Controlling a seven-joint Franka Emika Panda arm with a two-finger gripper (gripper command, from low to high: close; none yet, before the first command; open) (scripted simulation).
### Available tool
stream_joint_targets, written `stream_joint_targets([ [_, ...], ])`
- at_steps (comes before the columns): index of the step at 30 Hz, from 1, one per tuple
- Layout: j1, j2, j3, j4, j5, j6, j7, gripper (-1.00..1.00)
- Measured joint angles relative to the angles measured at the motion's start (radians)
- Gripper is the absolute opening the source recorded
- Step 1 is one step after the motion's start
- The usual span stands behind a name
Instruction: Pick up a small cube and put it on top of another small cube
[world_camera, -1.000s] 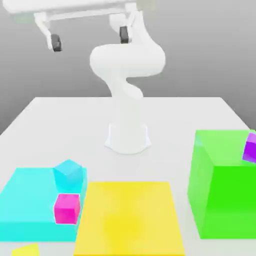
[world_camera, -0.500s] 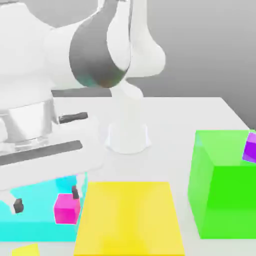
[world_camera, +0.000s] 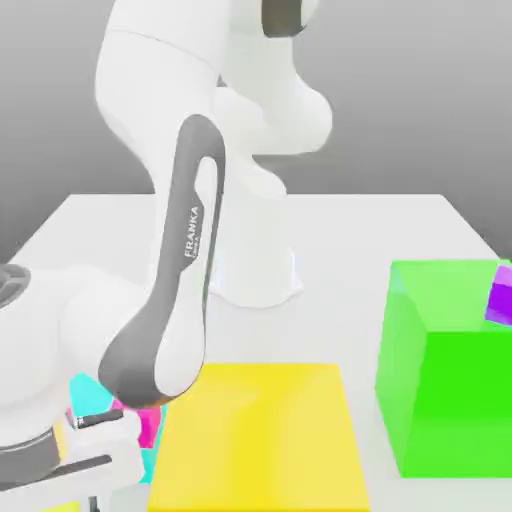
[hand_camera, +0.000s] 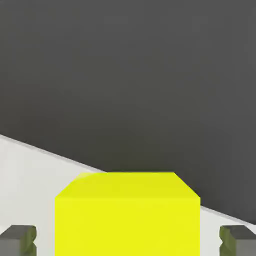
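I have the tool (hand_camera: 127, 239) down at the counter's (world_camera: 400, 230) near corner on the exterior view's left. The small yellow cube (hand_camera: 127, 215) sits squarely between its fingers (hand_camera: 19, 239), which stand just apart from its sides, not yet clamped. The magenta cube (world_camera: 150, 420) lies just beyond, beside the big yellow block (world_camera: 260, 430).

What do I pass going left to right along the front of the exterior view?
White robot hand housing → small magenta-pink cube, mostly hidden behind the arm → big flat yellow block → big green block → small purple cube on the green block's far right edge.
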Motion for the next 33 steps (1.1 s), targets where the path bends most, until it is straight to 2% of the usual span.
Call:
stream_joint_targets([
  [4, 0.001, 0.000, -0.001, 0.000, 0.000, -0.001, -0.001, -1.00],
  [7, 0.036, -0.095, -0.048, -0.024, -0.052, -0.070, 0.035, -1.00],
  [17, 0.091, -0.367, -0.149, -0.211, -0.119, -0.180, 0.205, -1.00],
  [23, 0.128, -0.557, -0.177, -0.336, -0.248, -0.215, 0.373, -1.00],
  [27, 0.157, -0.679, -0.126, -0.395, -0.395, -0.236, 0.517, -1.00],
  [31, 0.177, -0.594, -0.117, -0.424, -0.360, -0.120, 0.497, -1.00],
  [32, 0.174, -0.562, -0.113, -0.430, -0.338, -0.083, 0.481, 1.00],
  [33, 0.174, -0.562, -0.113, -0.430, -0.338, -0.083, 0.481, 1.00],
])
